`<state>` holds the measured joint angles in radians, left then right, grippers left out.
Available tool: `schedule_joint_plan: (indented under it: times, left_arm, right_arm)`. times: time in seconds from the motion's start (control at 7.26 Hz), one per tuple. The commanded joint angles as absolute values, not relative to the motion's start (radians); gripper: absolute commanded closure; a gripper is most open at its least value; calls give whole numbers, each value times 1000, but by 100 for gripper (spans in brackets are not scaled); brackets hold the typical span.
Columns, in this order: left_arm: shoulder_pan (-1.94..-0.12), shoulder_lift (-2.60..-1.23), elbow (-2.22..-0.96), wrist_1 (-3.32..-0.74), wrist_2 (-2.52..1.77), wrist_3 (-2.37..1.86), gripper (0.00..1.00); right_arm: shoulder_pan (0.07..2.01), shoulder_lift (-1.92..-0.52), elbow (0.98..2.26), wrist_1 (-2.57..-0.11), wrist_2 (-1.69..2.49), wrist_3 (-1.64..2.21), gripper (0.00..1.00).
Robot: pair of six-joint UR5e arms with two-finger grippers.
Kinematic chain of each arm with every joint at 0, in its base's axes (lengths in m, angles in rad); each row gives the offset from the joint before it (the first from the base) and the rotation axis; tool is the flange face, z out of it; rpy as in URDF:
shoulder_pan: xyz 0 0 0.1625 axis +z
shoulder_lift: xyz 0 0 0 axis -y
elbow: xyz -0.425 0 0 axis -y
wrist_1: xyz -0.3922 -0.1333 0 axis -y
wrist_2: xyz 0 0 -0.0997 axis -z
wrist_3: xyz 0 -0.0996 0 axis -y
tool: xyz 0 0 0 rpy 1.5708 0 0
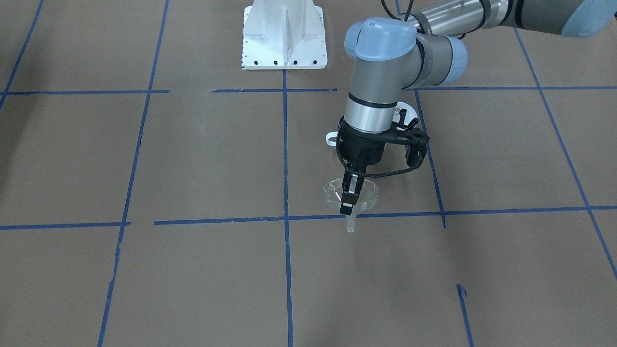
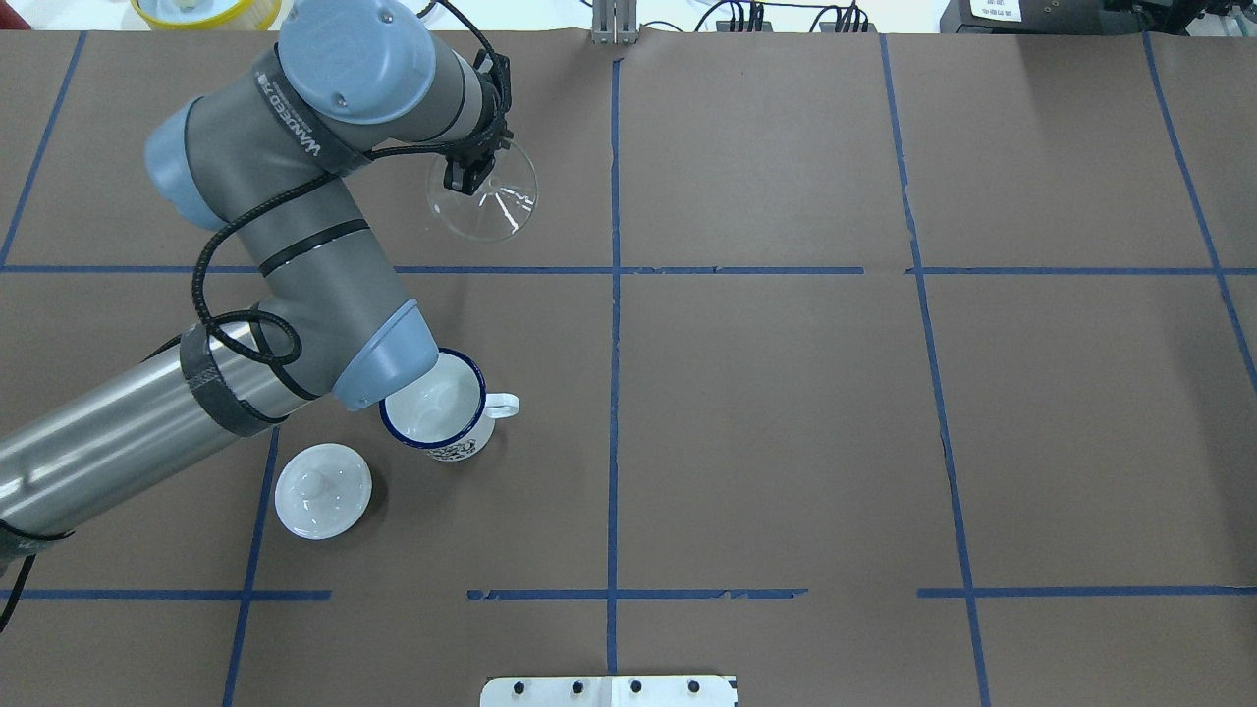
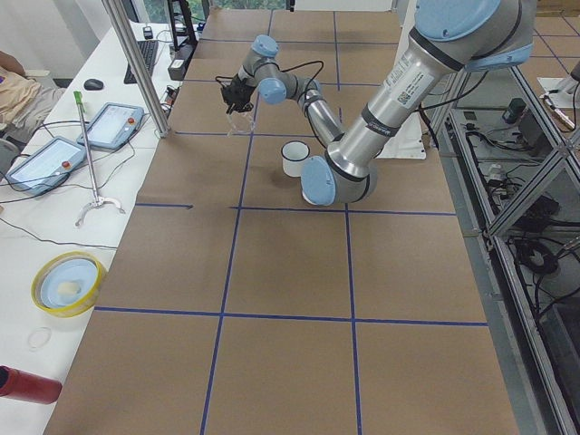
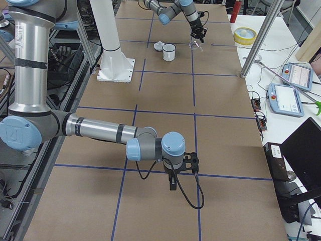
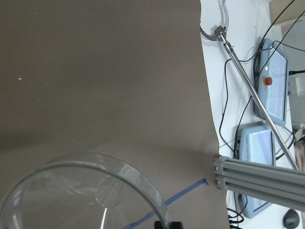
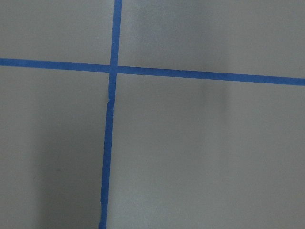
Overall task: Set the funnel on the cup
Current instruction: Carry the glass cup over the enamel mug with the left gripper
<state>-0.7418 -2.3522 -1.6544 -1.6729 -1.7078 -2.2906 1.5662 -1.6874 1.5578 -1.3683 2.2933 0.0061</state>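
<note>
The small clear transparent funnel (image 2: 498,203) hangs spout-down, rim pinched tight between the jaws of the left gripper (image 2: 461,180) — seemingly off the table (image 2: 786,442) — well beyond the white, blue-rimmed enamel mug (image 2: 432,407), which stands nearer the robot, slightly left; how the right gripper (image 4: 173,186) holds its jaws I cannot tell.

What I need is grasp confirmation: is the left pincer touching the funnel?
Touching. The front-facing view shows the left pincer clamped on the rim of the funnel, with no gap between them. The funnel hangs from it, spout down.
</note>
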Motion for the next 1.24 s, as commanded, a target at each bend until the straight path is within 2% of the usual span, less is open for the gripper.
schedule_joint_plan:
  times: [0.0, 0.14, 0.69, 1.1]
  left_arm:
    - [-742, -2391, -1775, -1284, -1872, -2089, 100]
    - [-742, -2401, -1787, -1162, -1970, -1974, 100]
    - [-735, -2323, -1857, -1173, -2023, -1892, 100]
    - [-716, -2283, -1856, -1252, -2118, -1875, 100]
  right_arm:
    - [1566, -1687, 1559, -1368, 2292, 6, 0]
    - [1566, -1687, 1559, -1368, 2293, 6, 0]
    - [1566, -1687, 1559, -1368, 2293, 6, 0]
    - [1566, -1687, 1557, -1368, 2293, 6, 0]
